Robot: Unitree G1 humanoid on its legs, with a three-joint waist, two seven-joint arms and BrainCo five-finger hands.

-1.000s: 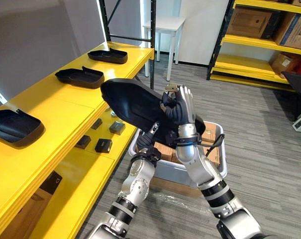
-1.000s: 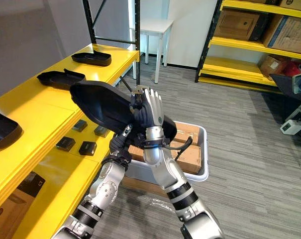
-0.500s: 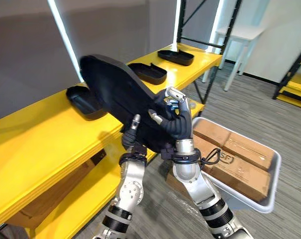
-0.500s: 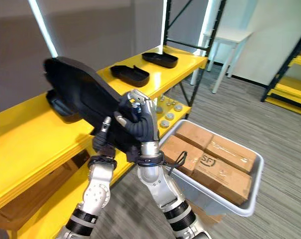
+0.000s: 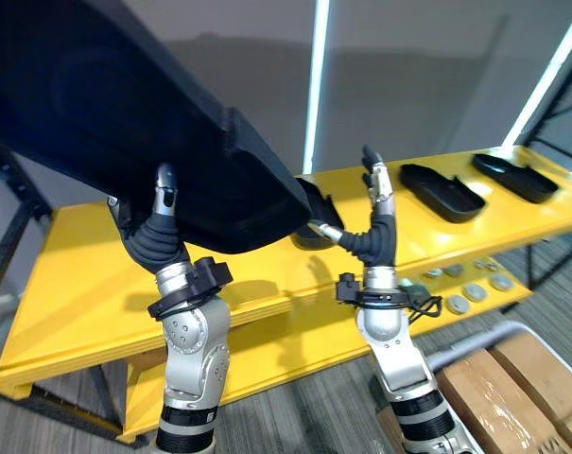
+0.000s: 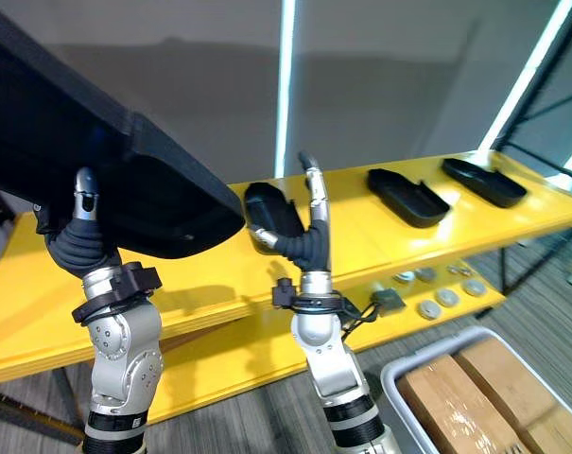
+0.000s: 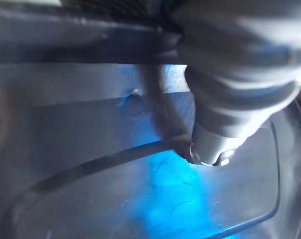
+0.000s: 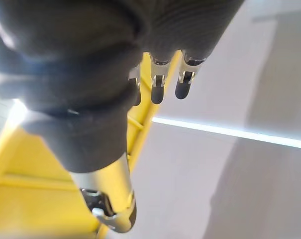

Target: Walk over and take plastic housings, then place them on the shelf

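Black, broad and smooth, the plastic housing (image 5: 125, 123) hangs tilted above the yellow shelf (image 5: 68, 284), its lower edge pinched by the left hand (image 5: 155, 244). The right hand (image 5: 374, 238) stands nearby, fingers straight, empty.

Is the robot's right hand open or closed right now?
Open: the right hand points straight fingers up before the yellow shelf, holding nothing.

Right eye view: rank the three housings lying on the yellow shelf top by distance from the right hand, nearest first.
1. Near housing, just beside the right hand, toward the robot's left.
2. Middle housing, farther along to the right.
3. End housing, farthest right.
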